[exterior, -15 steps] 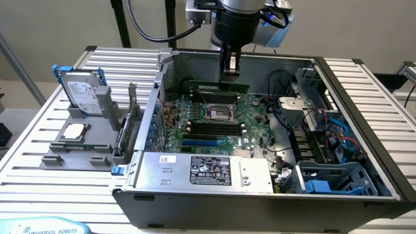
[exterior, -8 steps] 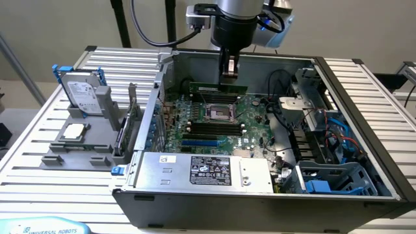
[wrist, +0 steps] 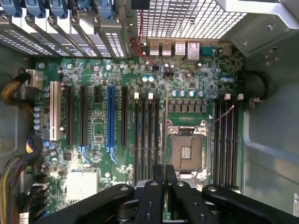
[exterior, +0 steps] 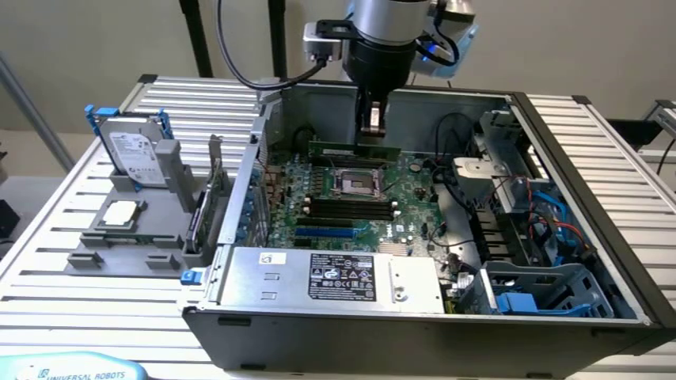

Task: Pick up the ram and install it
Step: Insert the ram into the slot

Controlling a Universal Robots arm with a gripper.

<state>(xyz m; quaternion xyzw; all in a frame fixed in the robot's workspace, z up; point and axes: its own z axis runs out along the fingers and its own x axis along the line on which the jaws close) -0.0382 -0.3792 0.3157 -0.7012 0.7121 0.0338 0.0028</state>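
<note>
Clamping the ram [exterior: 354, 149] between jaws drawn nearly together on its thin upper edge, about mid-length. Holds it level, long edge down, inside the open computer case [exterior: 591, 206], low over the motherboard [exterior: 407, 210] at the far side of the CPU socket [exterior: 352, 183]. Does not yet touch any of the black memory slots [wrist: 145, 140]. Looks light and stiff but fragile: a thin board with exposed chips and a contact edge, likely to crack or twist under side load. Best taken by the bare top edge at the middle, as here, with force kept straight down and off the chips. Sits well apart from the blue-framed hard drive [exterior: 135, 146] standing on the worktop [exterior: 63, 237] at the exterior view's left.
</note>
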